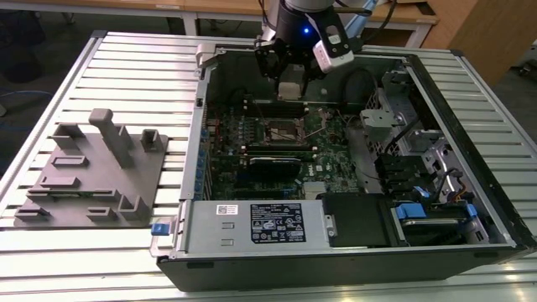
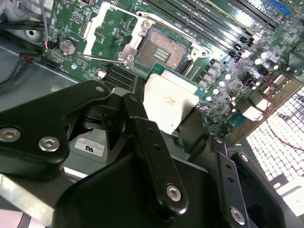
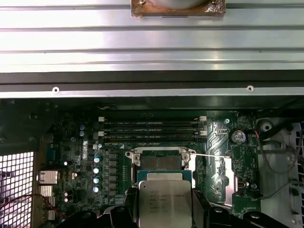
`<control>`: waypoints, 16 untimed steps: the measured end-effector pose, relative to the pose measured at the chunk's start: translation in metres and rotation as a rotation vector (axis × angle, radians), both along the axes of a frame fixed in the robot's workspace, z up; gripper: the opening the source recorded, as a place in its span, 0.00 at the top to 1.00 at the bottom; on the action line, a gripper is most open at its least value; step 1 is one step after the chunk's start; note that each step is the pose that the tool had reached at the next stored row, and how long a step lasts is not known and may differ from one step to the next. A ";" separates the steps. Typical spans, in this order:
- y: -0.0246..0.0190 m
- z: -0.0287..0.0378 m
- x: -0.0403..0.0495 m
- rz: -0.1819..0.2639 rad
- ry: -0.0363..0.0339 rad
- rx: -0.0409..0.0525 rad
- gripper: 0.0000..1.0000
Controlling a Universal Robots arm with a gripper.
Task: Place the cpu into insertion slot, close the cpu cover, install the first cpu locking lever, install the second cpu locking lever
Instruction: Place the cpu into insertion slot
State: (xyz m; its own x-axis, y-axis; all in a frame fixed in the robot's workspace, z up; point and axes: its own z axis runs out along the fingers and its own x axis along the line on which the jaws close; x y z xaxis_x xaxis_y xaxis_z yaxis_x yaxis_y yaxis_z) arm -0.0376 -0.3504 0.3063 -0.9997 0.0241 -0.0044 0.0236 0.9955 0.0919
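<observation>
My gripper [image 1: 290, 92] hangs over the far part of the open computer case, shut on the cpu [image 1: 290, 89], a flat square chip with a dull silver top. In both wrist views the cpu [image 2: 167, 99] [image 3: 165, 205] sits between the black fingers [image 2: 137, 111], above the green board and just short of the insertion slot [image 2: 161, 50] [image 3: 162, 163]. The insertion slot [image 1: 283, 132] is a dark square socket with a metal rim, and it lies bare. The cpu cover [image 2: 101, 29] [image 3: 223, 164] is swung open to one side of it. A thin locking lever [image 3: 209, 155] sticks out beside the socket.
Long black memory sticks [image 3: 152, 132] lie just beyond the socket. The case walls [image 1: 201, 126] ring the board, with the power supply [image 1: 251, 223] at the near side and drive bays with cables [image 1: 419, 170] on the exterior view's right. A grey fixture plate [image 1: 92, 176] stands on the slatted table.
</observation>
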 end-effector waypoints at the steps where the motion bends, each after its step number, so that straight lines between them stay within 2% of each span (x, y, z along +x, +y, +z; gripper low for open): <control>1: 0.0000 -0.0003 0.0000 0.000 0.0000 0.0001 0.46; 9: 0.0000 -0.0026 0.0000 0.000 0.0001 -0.0002 0.46; 16: 0.0000 -0.0080 0.0000 0.000 0.0002 -0.0003 0.46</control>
State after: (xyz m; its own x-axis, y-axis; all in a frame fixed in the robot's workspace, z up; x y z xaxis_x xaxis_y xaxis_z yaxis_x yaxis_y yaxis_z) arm -0.0376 -0.3504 0.2983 -0.9997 0.0241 -0.0042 0.0236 0.9955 0.0916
